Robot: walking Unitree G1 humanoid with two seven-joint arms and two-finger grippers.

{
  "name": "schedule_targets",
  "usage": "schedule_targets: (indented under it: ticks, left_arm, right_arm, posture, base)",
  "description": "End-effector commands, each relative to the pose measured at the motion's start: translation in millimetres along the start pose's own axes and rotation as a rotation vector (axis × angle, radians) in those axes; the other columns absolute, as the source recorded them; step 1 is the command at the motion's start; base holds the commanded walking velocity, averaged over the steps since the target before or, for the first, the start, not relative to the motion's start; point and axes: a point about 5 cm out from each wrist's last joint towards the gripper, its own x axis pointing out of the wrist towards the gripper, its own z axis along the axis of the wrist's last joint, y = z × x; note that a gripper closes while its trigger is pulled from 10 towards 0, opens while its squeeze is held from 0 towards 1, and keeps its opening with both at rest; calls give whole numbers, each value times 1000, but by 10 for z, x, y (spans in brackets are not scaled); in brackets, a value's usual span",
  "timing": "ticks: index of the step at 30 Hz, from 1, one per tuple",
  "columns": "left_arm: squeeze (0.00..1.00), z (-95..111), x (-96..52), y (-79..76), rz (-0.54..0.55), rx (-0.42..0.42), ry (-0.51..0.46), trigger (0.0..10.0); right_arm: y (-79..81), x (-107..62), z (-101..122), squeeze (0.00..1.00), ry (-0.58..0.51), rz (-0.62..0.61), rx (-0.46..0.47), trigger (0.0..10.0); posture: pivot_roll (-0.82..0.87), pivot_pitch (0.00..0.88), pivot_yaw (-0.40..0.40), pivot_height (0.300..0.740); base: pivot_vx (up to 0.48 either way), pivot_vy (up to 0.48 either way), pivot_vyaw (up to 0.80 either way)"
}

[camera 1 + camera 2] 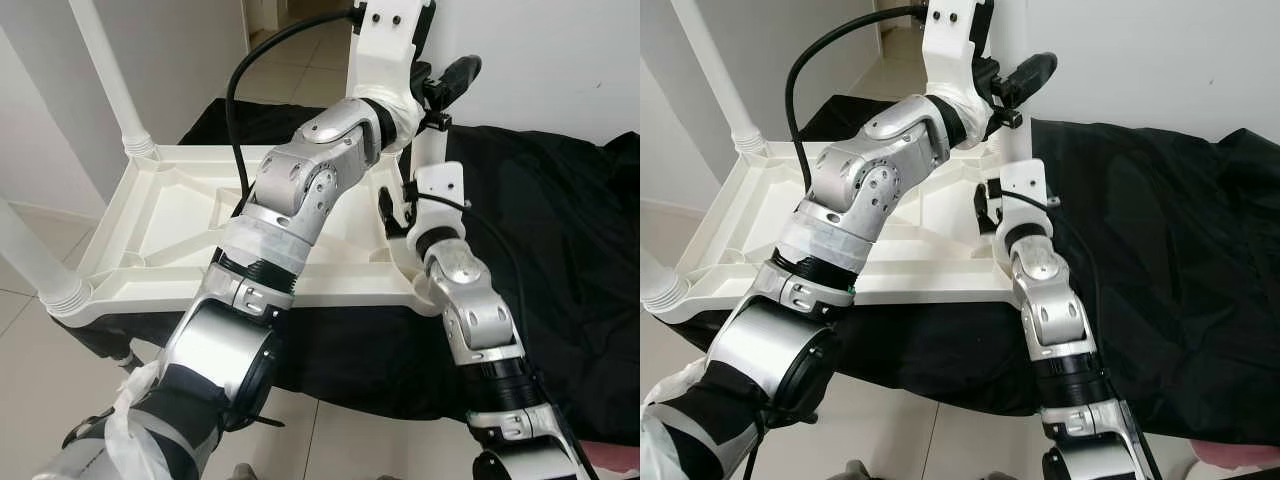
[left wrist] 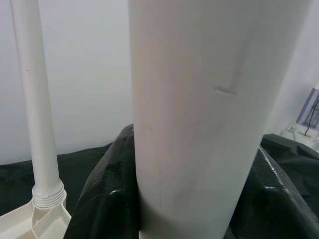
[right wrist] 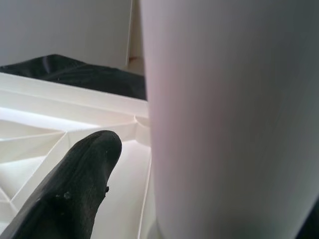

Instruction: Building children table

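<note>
- A humanoid robot works on an upturned white tabletop (image 1: 190, 240) that lies underside-up on a black cloth (image 1: 560, 230), two legs (image 1: 108, 75) already standing in its corner sockets on the robot's left.
- Both arms meet at the far right corner, where a third white leg (image 2: 199, 119) stands upright between the fingers of each gripper.
- The left gripper (image 2: 194, 199) holds the leg high up, its black fingers (image 2: 99, 199) pressed to either side of the tube.
- The right gripper (image 3: 149, 199) sits lower, near the socket; one finger (image 3: 70, 189) lies just beside the leg, but whether it clamps cannot be told.
- The step in hand looks like seating this third leg in its corner socket.
- The next move likely calls for keeping the leg upright while it is pressed or turned home; a tilt could jam it.
- No containers appear; the tabletop's ribbed hollows hold nothing.
</note>
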Motion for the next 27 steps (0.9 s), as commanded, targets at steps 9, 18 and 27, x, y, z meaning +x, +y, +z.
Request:
schedule_targets:
  ticks: [9,18,27]
  left_arm:
    - [0,-8,40,-57,-18,16,-2,10000]
    - [0,17,38,-42,-7,18,-14,10000]
    - [0,19,34,-60,-23,40,-14,10000]
  right_arm:
    - [5,29,160,0,-84,2,-22,10000]
    - [15,30,128,0,-70,3,-14,2980]
    - [-13,24,58,0,-32,-28,44,0]
  posture:
    - [-93,0,36,740]
    - [-88,0,35,740]
    - [-84,0,39,740]
  base:
    - [0,0,0]
    - [0,0,0]
    - [0,0,0]
